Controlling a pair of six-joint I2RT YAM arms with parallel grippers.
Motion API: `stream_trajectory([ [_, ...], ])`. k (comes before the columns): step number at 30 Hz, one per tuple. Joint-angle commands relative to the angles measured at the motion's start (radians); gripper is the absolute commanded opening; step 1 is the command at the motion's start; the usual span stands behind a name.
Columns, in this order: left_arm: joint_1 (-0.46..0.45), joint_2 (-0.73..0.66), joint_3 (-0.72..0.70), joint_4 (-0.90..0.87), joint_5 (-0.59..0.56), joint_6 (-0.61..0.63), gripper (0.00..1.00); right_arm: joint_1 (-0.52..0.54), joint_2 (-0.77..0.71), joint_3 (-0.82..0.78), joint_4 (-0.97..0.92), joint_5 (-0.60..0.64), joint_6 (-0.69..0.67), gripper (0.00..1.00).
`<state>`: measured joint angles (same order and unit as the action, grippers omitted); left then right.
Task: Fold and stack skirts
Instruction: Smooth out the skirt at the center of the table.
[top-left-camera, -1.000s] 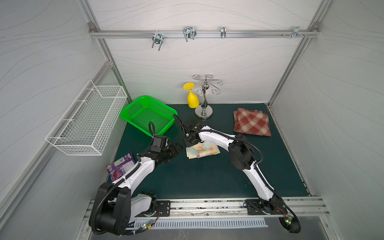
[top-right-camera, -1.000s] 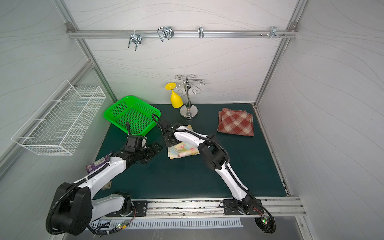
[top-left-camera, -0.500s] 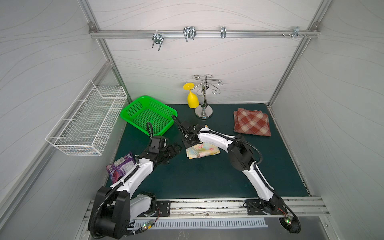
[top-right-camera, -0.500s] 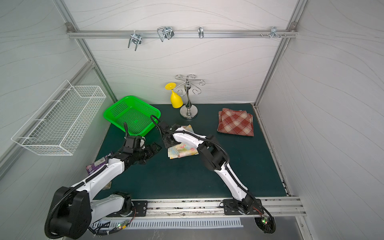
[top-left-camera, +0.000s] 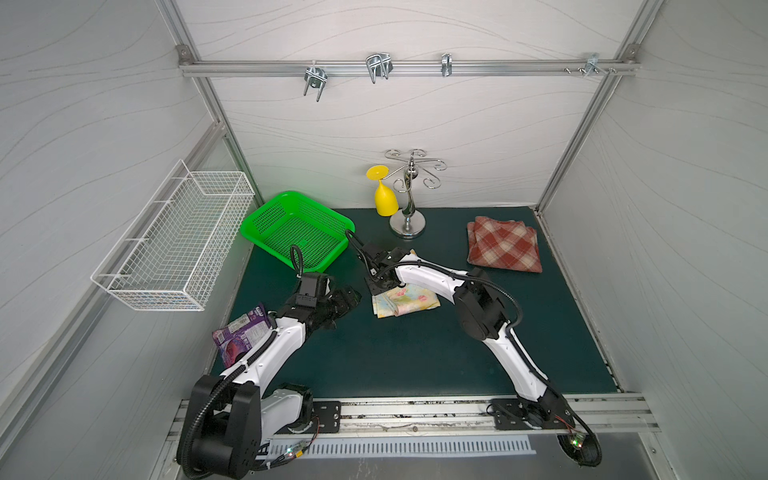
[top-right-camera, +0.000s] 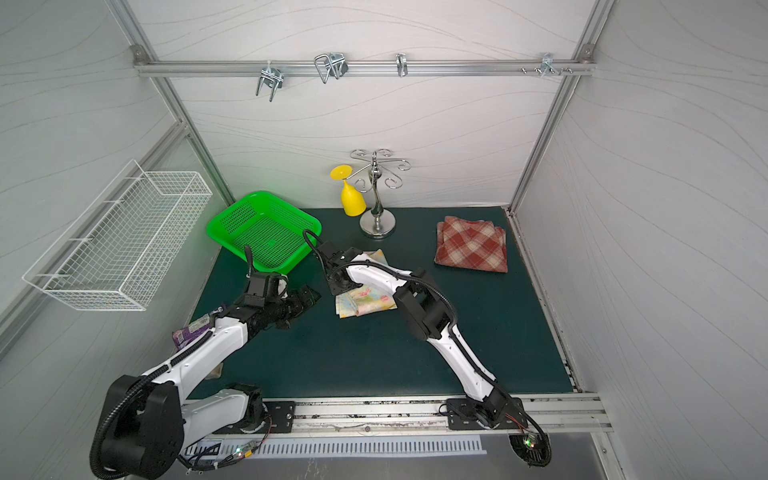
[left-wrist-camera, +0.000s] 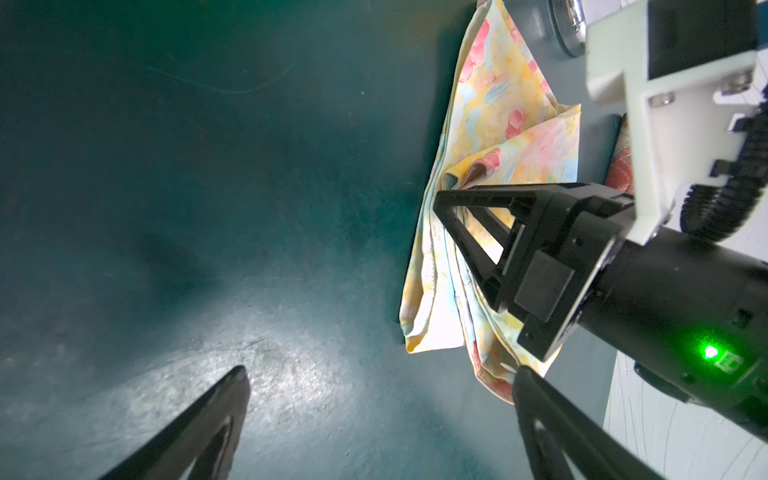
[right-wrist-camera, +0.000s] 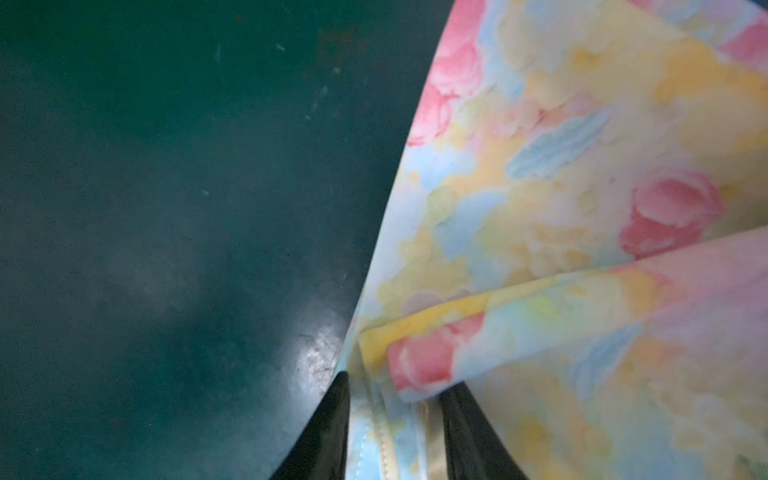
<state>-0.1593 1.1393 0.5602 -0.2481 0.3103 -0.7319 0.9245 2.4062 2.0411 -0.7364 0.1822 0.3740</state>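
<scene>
**Top views.** My right gripper (top-left-camera: 381, 286) stands at the left edge of the thin pale yellow-and-blue skirt with pink flowers (top-left-camera: 409, 301). The skirt lies folded near the middle of the dark green worktop (top-left-camera: 395, 357), and my right forearm crosses above its far part. My left gripper (top-left-camera: 350, 301) hovers just beside that edge, jaws spread wide and empty. In both top views the thick red-brown and cream plaid skirt (top-right-camera: 471, 249) lies folded in the far right corner, well apart.

Containers:
- The bright green perforated plastic basket (top-left-camera: 320, 209), at the far left corner, is empty.
- The white wire basket (top-left-camera: 178, 249), hung on the left wall, shows nothing inside.

**Left wrist view.** My right gripper (left-wrist-camera: 446, 203) rests on the flowered skirt (left-wrist-camera: 498, 124), whose layers fan loose at one corner. One finger (left-wrist-camera: 524, 376) of my open left gripper sits close to that corner.

- Risk: any sweep of this finger could catch the loose layers and drag the fold open.

**Right wrist view.** My right gripper (right-wrist-camera: 397, 384) straddles the hem, with layers of cloth between the jaws. I cannot tell whether they pinch it or merely bracket it.

- Risk: if the jaws catch only some layers, lifting would let the others drop and undo the fold.
- Risk: cloth this thin may also slide free on the long carry to the plaid skirt.
</scene>
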Motion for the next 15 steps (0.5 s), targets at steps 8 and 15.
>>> stream_trajectory([
  [8, 0.007, -0.017, 0.010, -0.011, 0.001, 0.017, 0.99, -0.018, 0.072, 0.002, -0.025, 0.025, 0.001, 0.26],
  [15, 0.006, -0.015, 0.014, -0.016, 0.002, 0.018, 0.99, -0.010, 0.086, -0.011, -0.030, 0.042, -0.001, 0.26],
])
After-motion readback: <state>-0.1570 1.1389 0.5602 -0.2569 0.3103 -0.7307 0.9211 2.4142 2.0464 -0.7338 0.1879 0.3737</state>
